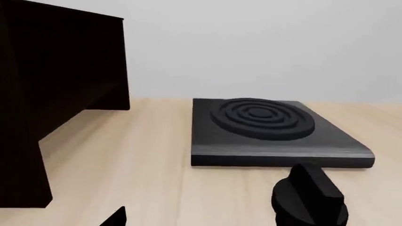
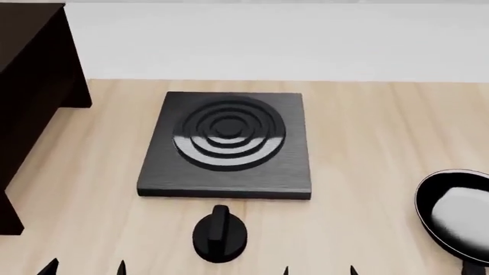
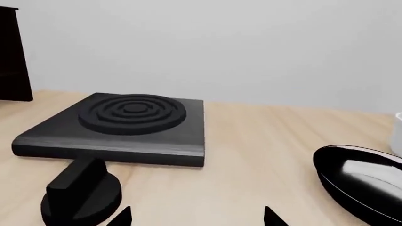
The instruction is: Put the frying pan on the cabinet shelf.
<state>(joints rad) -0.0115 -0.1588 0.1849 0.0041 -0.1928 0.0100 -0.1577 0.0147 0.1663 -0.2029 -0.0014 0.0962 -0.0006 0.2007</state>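
The pan (image 2: 454, 215) sits on the wooden counter (image 2: 367, 143) at the far right of the head view, partly cut off by the frame, well apart from the cabinet (image 2: 31, 86) at the far left. Between them lie the square stove plate (image 2: 229, 143) and, just in front of it, a round black knob (image 2: 220, 232).

Expect the pan to be rigid and fairly heavy, with a glossy, likely slippery bowl. Its handle is barely in view at the bottom right corner of the head view; judge that the best place to take hold, since the round body offers little to pinch.

Only the fingertips of your left gripper (image 2: 84, 267) and right gripper (image 2: 319, 269) show at the bottom edge of the head view. Each pair stands spread with a clear gap, and neither holds anything. The right one is nearer the pan.

No brand, label or writing is readable anywhere. A white object (image 3: 397, 134) shows at the edge of the right wrist view, too cropped to identify.
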